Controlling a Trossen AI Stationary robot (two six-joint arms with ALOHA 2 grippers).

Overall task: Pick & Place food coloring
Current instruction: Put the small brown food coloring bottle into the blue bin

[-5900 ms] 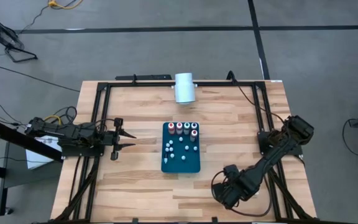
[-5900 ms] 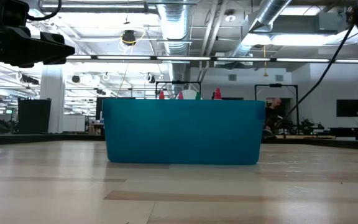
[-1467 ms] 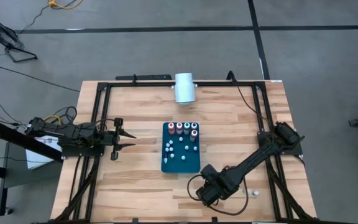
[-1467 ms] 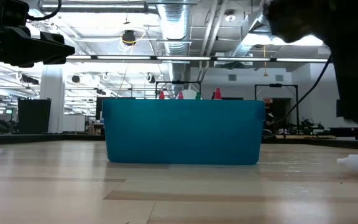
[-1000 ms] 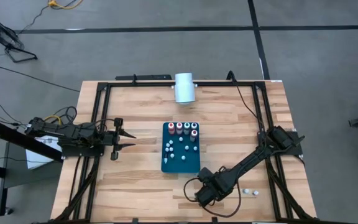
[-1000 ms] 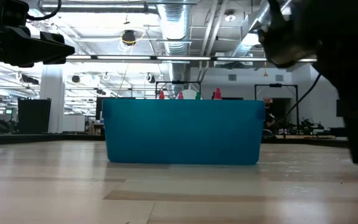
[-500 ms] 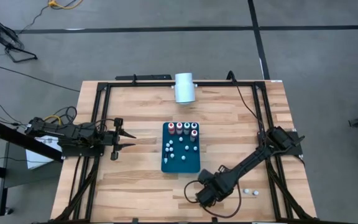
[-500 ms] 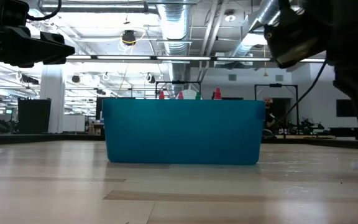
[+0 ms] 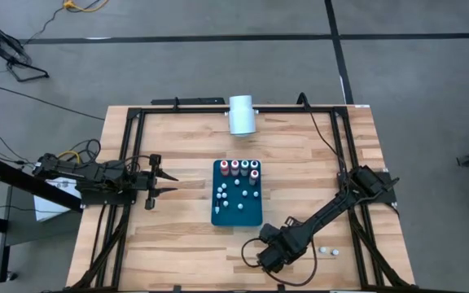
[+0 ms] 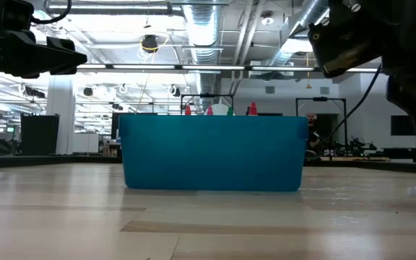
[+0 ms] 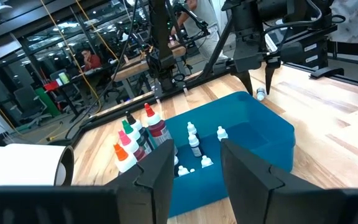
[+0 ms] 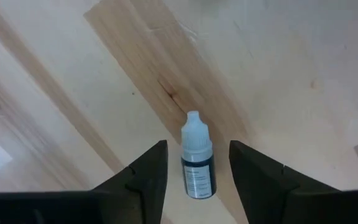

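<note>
Lower centre of the right wrist view: a loose food coloring bottle [image 12: 197, 167], dark-bodied and pale-capped, lies flat on the wood surface between my right jaws. They are open and straddle it, with a gap on each side. A second ago they stood narrower, and my right arm [image 9: 316, 220] has swung in from the lower right of the high view. I judge this the start of a pick, not yet a grip. Two more pale bottles [image 9: 327, 251] lie just right of that arm. Centre frame, the blue tray [image 9: 253, 215] holds the standing bottles [image 9: 243, 169]. At far left, my left jaws wait open and empty.
</note>
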